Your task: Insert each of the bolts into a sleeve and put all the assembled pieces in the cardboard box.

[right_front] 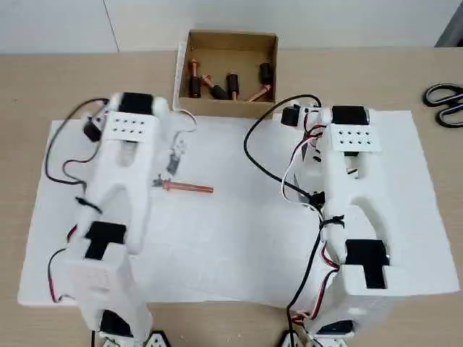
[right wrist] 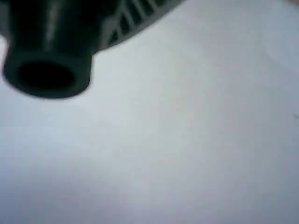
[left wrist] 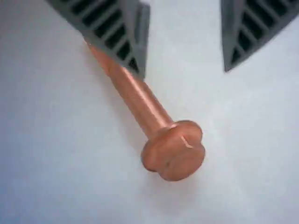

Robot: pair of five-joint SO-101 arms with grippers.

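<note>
A copper bolt (right_front: 188,186) lies flat on the white sheet (right_front: 239,253) just to the right of the left arm. My left gripper (left wrist: 182,42) hangs open right above it. One grey finger (left wrist: 117,32) covers the far part of the bolt's shaft, and the flanged head (left wrist: 174,151) lies nearest the camera. In the high view the left gripper (right_front: 173,160) sits just behind the bolt's head. My right gripper (right wrist: 60,28) is shut on a black sleeve (right wrist: 46,70), whose open bore faces the camera a little above the sheet.
The cardboard box (right_front: 181,72) stands at the back centre with several bolt-and-sleeve pieces (right_front: 231,85) inside. Scissors (right_front: 445,101) lie at the far right on the wooden table. Loose cables (right_front: 271,170) run across the sheet beside the right arm.
</note>
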